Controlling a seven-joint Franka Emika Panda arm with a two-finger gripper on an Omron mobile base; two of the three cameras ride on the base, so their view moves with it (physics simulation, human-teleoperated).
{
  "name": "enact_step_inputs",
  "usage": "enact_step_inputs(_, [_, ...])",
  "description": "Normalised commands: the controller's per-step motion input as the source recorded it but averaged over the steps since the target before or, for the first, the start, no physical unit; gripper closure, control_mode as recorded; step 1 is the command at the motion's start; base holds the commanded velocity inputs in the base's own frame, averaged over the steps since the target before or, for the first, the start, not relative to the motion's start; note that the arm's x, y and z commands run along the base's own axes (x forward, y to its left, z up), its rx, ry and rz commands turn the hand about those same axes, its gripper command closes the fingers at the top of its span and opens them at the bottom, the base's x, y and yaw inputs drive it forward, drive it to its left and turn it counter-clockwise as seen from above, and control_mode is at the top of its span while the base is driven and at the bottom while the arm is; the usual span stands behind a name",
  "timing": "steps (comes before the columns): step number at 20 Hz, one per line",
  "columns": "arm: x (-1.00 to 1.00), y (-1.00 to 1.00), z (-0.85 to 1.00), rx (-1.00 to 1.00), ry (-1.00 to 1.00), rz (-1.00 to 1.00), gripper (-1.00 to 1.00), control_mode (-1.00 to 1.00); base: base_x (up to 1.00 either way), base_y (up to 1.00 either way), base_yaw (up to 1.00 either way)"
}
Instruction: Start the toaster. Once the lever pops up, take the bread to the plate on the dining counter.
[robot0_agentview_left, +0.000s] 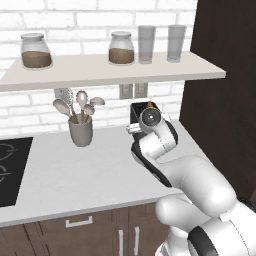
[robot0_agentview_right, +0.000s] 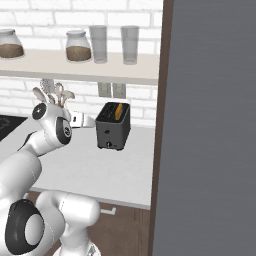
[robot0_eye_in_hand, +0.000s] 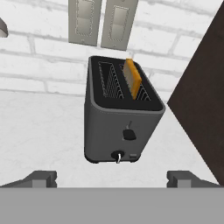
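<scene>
Now: wait for the toaster lever to pop up

Your gripper (robot0_eye_in_hand: 112, 178) faces the toaster (robot0_eye_in_hand: 117, 127), jaws spread wide, empty. The bread (robot0_eye_in_hand: 132, 78) stands in the right-hand slot, lever (robot0_eye_in_hand: 129, 134) apparently pressed down; that's why you're squared to its front.

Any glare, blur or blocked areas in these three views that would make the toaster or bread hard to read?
Hand view: sharp and evenly lit, no glare; toaster and bread read clearly, end effector open. Right base view: toaster clear, though a flat grey panel blocks the right side. Left base view: the arm hides most of the toaster; the glasses look faint.
</scene>
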Motion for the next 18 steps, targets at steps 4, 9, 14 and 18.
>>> enact_step_inputs(4, [0.0,0.0,0.0,0.0,0.0,0.0,-1.0,-1.0,0.0,0.0,0.0])
enact_step_inputs(9, [0.0,0.0,0.0,0.0,0.0,0.0,-1.0,-1.0,0.0,0.0,0.0])
enact_step_inputs(14, [0.0,0.0,0.0,0.0,0.0,0.0,-1.0,-1.0,0.0,0.0,0.0])
enact_step_inputs(18, [0.0,0.0,0.0,0.0,0.0,0.0,-1.0,-1.0,0.0,0.0,0.0])
